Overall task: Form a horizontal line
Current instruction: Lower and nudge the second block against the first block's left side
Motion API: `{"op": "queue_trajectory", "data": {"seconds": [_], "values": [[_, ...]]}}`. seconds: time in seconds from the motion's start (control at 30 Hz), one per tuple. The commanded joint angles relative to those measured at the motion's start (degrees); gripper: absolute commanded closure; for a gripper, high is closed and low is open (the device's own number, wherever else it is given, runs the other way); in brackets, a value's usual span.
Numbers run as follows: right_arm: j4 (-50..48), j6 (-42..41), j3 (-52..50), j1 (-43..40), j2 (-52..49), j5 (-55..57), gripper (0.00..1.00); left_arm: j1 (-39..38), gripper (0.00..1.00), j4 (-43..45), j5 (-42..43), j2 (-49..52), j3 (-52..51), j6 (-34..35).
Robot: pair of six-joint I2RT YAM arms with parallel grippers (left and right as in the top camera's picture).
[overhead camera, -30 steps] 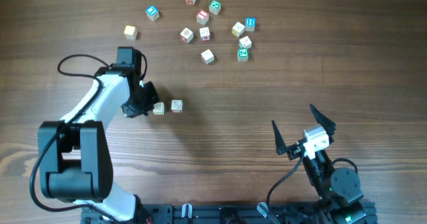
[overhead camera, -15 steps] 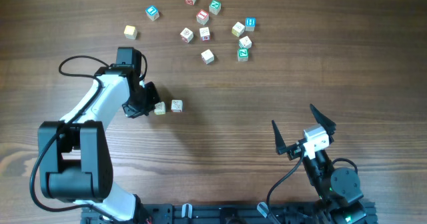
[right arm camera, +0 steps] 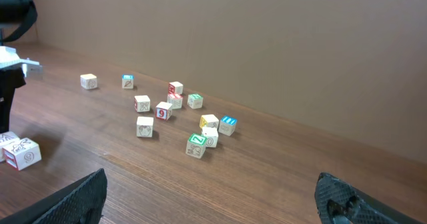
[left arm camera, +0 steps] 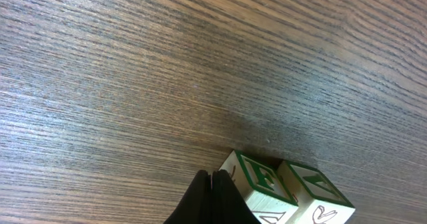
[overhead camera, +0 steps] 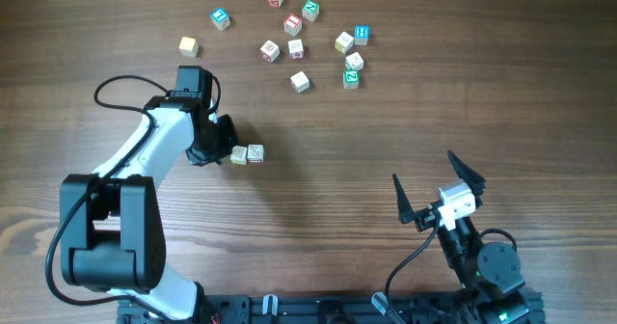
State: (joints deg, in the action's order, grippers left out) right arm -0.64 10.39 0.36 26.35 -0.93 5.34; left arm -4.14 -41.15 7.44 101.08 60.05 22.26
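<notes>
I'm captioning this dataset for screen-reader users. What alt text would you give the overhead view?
From above, the shut left gripper rests against the left end of two letter cubes almost touching side by side on a wooden table. About a dozen more cubes lie scattered beyond them, and the right gripper sits open and empty near the front edge.

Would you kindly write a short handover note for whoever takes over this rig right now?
Left gripper: shut, holding nothing, tips at the left end of the row.
Right gripper: open, empty, parked near the front edge, far from every cube.
Row: two small wooden letter cubes almost touch side by side mid-table, level left to right.
Done: the line is started.
Left: bring more from the scattered letter cubes at the far side and butt them onto the row.
</notes>
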Motion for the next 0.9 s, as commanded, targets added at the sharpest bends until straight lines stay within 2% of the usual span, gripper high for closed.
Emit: {"op": "queue_trajectory", "data": {"seconds": [0.0, 0.47, 0.57, 0.73, 0.87], "values": [[-0.17, 0.13, -0.04, 0.02, 0.28, -0.26, 0.00, -0.26, 0.96, -1.62, 0.85, 0.17, -0.17, 0.74], [-0.17, 0.11, -0.04, 0.02, 0.28, -0.26, 0.00, -0.26, 0.96, -1.40, 2.86, 0.17, -0.17, 0.74], [-0.17, 0.11, -0.04, 0.02, 0.28, -0.26, 0.00, -0.26, 0.96, -5.49, 0.83, 0.17, -0.17, 0.74], [-0.17, 0.13, -0.04, 0.02, 0.28, -0.26, 0.00, -0.26, 0.96, -15.21, 2.16, 0.17, -0.17, 0.72], [-0.17, 0.13, -0.04, 0.02, 0.28, -0.26, 0.00, -0.26, 0.96, -14.01, 3.30, 0.17, -0.17, 0.74]]}}
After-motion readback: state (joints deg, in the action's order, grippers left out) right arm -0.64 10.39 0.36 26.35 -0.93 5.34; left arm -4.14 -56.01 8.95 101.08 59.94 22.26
